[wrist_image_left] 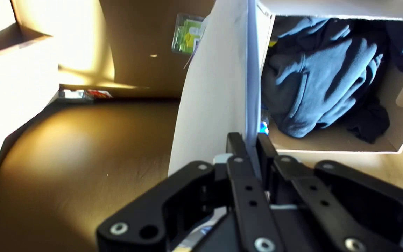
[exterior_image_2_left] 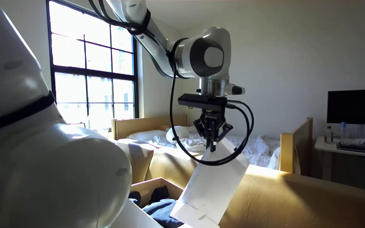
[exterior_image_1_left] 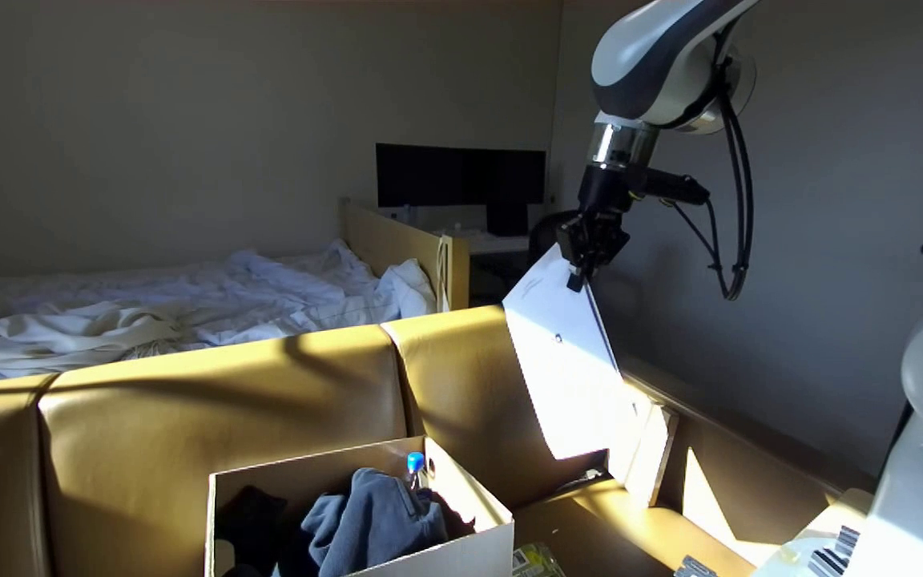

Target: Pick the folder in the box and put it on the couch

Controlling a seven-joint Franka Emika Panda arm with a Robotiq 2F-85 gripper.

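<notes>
The white folder (exterior_image_1_left: pixel 562 361) hangs tilted from my gripper (exterior_image_1_left: pixel 578 279), outside the box and in front of the couch's backrest. The gripper (exterior_image_2_left: pixel 212 147) is shut on the folder's upper edge in both exterior views. In the wrist view the fingers (wrist_image_left: pixel 252 140) pinch the folder (wrist_image_left: pixel 212 91) between them. The open box (exterior_image_1_left: pixel 461 554) stands on the couch (exterior_image_1_left: pixel 221 409) beside the folder, with dark blue clothing (exterior_image_1_left: pixel 381 517) in it. The box (wrist_image_left: pixel 345 151) is right of the folder in the wrist view. Whether the folder's lower end touches the couch, I cannot tell.
A blue-capped bottle (exterior_image_1_left: pixel 416 462) stands in the box. A green package (wrist_image_left: pixel 189 35) lies on the seat beside the box. The couch's armrest (exterior_image_1_left: pixel 750 449) is at the seat's end. A bed (exterior_image_1_left: pixel 213 296) and a desk with a monitor (exterior_image_2_left: pixel 356 107) stand behind the couch.
</notes>
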